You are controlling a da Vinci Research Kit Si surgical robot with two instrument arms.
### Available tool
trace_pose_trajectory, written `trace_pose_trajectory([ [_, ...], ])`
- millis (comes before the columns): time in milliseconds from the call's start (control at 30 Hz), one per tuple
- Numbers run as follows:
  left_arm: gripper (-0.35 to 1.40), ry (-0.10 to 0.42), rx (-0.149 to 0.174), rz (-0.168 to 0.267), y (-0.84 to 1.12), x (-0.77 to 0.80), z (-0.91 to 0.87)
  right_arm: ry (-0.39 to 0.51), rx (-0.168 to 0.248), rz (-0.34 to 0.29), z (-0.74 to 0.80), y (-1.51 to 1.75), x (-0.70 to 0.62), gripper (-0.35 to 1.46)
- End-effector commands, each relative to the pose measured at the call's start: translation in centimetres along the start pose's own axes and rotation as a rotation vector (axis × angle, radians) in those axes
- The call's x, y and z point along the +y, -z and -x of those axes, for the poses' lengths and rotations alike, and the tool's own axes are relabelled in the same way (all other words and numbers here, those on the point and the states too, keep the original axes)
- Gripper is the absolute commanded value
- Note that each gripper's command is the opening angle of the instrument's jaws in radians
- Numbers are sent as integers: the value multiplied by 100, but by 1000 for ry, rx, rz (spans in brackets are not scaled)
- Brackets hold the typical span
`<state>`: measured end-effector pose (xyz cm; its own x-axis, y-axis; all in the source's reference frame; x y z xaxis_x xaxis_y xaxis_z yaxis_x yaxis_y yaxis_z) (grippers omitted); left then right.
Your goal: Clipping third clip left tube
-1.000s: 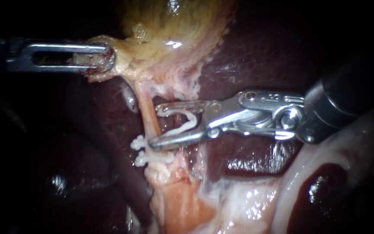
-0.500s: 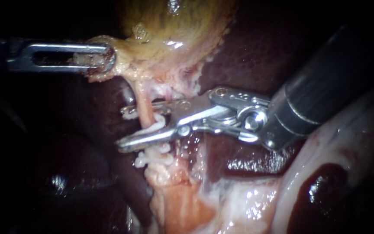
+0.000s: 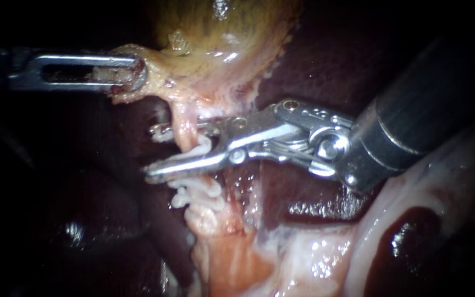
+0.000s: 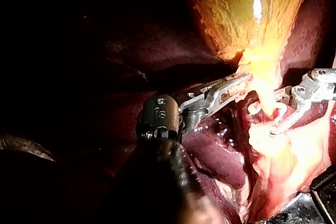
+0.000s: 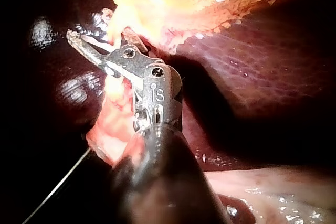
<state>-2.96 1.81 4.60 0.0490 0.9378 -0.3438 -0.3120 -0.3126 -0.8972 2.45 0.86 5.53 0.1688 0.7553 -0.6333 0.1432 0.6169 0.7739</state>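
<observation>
My left instrument (image 3: 130, 74) comes in from the left, its slotted jaws shut on the yellowish gallbladder (image 3: 221, 38) edge and holding it up; they also show in the left wrist view (image 4: 233, 85). The pale left tube (image 3: 185, 137) runs down from there. My right instrument (image 3: 150, 153) straddles this tube, one jaw on each side, with a white clip (image 3: 203, 146) held between them around it. Two white clips (image 3: 193, 193) sit on the tube just below. In the right wrist view the right instrument's jaws (image 5: 97, 43) reach onto the same pale tissue.
Dark red liver (image 3: 325, 71) lies behind and to the right. Pale glistening tissue (image 3: 413, 198) borders the lower right. A second pale strand (image 3: 255, 190) runs down to the right of the tube. In the left wrist view my right instrument (image 4: 310, 90) comes in beside the tube.
My right instrument has moved left, so its jaws and the clip now straddle the tube instead of lying beside it. The jaws stand closer together. The left instrument has held still.
</observation>
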Motion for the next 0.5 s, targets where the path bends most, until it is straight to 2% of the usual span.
trace_pose_trajectory([
  [33, -35, 0, -1, 1, 1, 0, 0, 0, 2, 12, 1, 3, -1, 19],
  [200, -35, 1, -1, 1, 1, 0, 0, 0, 6, 27, 2, 7, -1, -1],
  [300, -35, 1, -1, 1, 1, 0, -1, 0, 5, 22, 3, 9, -2, -35],
  [500, -35, 1, -1, 1, 1, 0, -1, 0, 3, 16, 2, 11, -3, -35],
])
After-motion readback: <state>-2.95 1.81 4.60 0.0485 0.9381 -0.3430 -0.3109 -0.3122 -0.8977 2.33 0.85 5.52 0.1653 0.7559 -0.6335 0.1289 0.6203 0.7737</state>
